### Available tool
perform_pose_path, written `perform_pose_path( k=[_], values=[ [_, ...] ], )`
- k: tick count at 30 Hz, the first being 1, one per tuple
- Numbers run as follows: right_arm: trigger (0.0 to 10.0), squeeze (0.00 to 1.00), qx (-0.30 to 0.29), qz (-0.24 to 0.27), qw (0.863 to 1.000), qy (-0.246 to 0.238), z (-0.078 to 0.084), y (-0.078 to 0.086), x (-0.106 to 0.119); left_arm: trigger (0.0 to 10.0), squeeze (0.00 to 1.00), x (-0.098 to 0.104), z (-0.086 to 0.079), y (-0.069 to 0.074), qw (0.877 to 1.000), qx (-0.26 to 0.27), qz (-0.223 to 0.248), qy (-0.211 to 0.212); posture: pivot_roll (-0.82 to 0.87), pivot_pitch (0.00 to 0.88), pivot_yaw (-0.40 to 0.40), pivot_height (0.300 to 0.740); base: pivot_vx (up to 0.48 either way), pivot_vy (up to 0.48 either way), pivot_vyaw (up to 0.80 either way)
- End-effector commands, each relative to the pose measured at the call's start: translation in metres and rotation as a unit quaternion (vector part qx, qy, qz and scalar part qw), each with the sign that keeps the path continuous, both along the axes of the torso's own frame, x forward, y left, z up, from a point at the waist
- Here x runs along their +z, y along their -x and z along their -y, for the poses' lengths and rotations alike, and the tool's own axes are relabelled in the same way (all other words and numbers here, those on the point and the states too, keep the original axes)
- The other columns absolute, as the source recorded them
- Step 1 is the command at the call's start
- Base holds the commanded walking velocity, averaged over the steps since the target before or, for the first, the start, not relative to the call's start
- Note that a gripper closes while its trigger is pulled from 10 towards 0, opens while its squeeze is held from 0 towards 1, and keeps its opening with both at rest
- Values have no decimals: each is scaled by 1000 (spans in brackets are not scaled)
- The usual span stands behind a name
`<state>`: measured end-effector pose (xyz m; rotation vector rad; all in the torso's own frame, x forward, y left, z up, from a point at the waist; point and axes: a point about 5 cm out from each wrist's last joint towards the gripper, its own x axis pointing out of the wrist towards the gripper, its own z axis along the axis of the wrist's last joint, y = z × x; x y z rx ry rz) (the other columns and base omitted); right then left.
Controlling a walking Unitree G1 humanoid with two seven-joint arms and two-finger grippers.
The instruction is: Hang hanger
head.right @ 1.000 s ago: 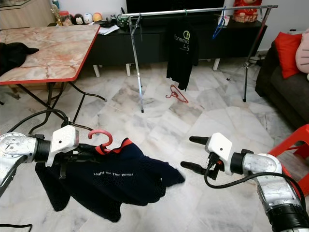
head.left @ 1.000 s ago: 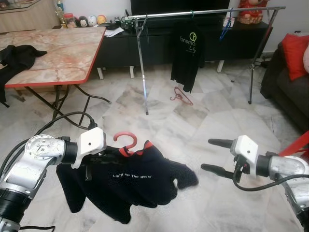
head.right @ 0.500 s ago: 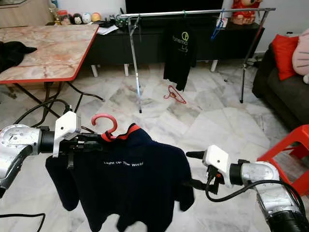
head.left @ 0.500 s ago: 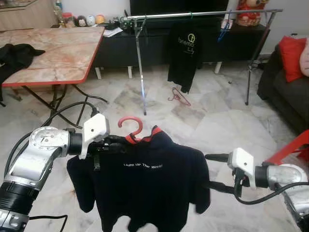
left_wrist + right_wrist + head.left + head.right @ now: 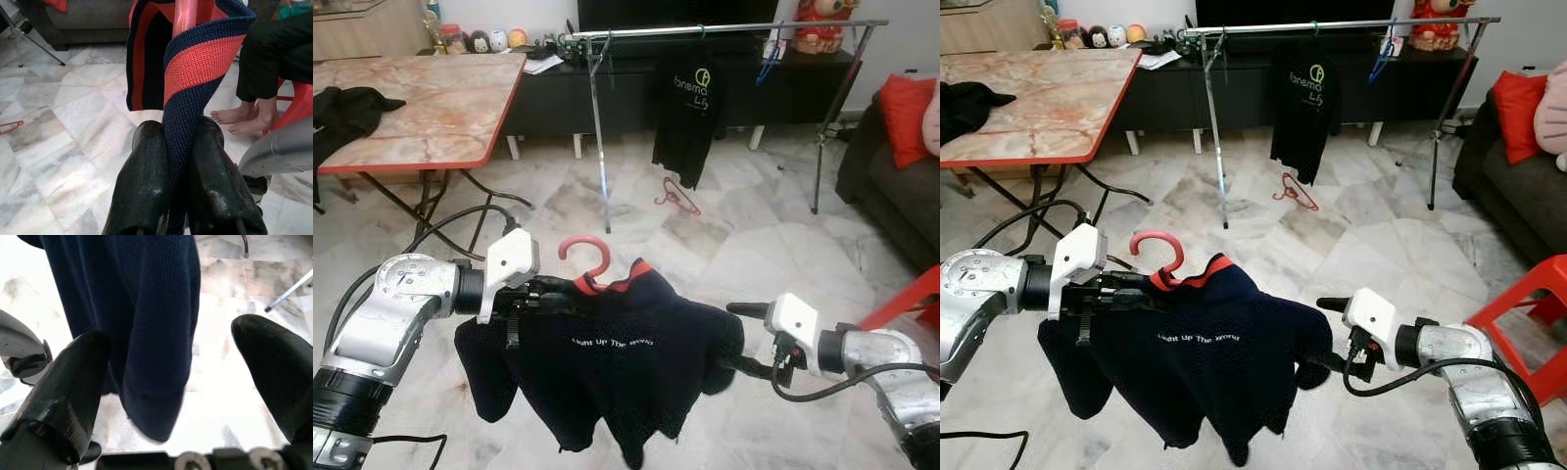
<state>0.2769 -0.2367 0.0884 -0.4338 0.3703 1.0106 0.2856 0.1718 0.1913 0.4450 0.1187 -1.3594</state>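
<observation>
The hanger (image 5: 584, 262), red with its hook upright, is held low over the floor (image 5: 734, 235) inside a navy shirt (image 5: 617, 362) with a red collar. The left claw (image 5: 178, 161) is clamped on the collar fabric beside the hook. The right claw (image 5: 186, 377) is spread apart at the shirt's far sleeve, gripping nothing. The rail (image 5: 724, 27) lies well ahead and higher, running crosswise; a black shirt (image 5: 688, 108) is already hung there. The left arm is judged nearer.
</observation>
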Motion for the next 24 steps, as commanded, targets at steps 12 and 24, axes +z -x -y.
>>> perform_pose_path(
  k=[12, 24],
  values=[
    [10000, 0, 13, -28, 999, -11, -4, 3, -10, 10000, 0, 12, 7, 5, 1000, -24, 10, 9, -22, 0, -24, 740, 0, 0, 0],
    [0, 0, 0, -23, 999, -31, -9, -1, -13, 10000, 0, 16, 14, 12, 999, -42, 4, 17, -17, 0, -25, 740, 0, 0, 0]
  ],
)
